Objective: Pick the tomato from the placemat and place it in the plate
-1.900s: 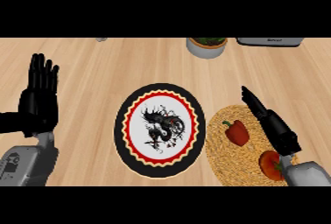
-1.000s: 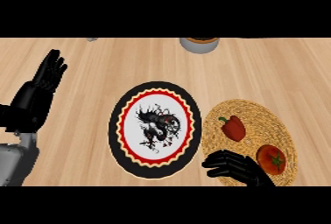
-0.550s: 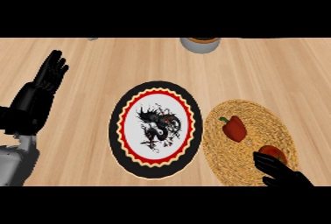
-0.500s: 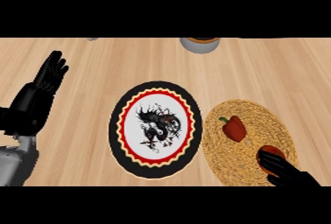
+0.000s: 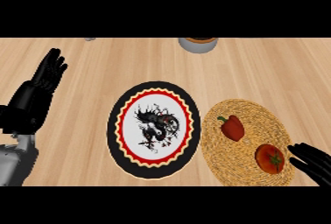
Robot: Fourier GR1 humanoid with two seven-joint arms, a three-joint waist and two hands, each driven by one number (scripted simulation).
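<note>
Sliding off the tomato [image 5: 269, 158] toward the placemat's [image 5: 249, 114] right edge, the right hand [image 5: 313, 164] waits beside it, fingers apart, nothing grasped yet.

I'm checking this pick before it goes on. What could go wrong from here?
1. The pepper lies on the placemat close to the tomato; the right robot hand, coming in from the tomato's right, might nudge the tomato into it.
2. The tomato is round and sits near the placemat's lower edge, so a push could roll it off.
3. The plate lies left, past the pepper; a low carry could clip the pepper.
</note>
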